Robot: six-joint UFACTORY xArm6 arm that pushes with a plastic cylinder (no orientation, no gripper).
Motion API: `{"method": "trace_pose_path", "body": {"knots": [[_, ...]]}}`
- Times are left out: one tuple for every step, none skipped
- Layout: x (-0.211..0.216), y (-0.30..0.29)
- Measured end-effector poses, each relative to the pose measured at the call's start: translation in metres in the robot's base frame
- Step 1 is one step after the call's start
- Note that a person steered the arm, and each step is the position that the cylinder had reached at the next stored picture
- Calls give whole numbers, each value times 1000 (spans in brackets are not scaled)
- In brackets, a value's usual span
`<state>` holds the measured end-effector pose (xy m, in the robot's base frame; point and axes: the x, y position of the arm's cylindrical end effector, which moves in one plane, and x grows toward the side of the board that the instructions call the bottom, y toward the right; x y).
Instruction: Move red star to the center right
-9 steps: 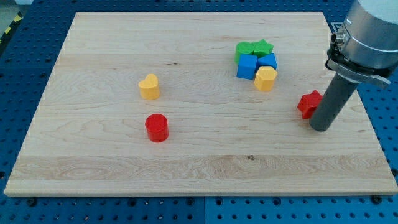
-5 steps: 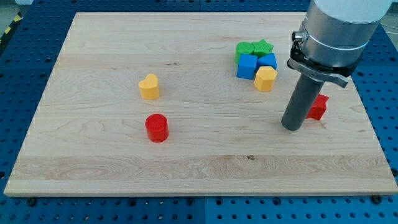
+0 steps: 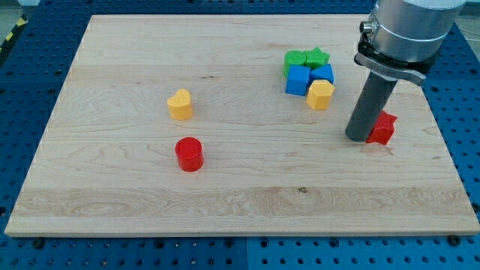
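Wooden board [image 3: 225, 187] on blue pegboard table [image 3: 465, 112]. No jaws here: plain rod, my tip [image 3: 358, 138] pressed against the left side of red star [image 3: 382, 129], at board's center right. Blue, green, yellow blocks clustered up-left.

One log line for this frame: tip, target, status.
tip: at red star, on its view-left side | red star: center right of board, near right edge | other blocks: apart, untouched | status: placement looks about done
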<state>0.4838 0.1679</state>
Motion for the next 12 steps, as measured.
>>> {"method": "trace_pose_path", "body": {"knots": [[-2,0],[8,1],[22,12],[23,17],[14,26],[5,34],[0,34],[-12,34],[3,43],[3,57],[-29,58],[-43,60]]}}
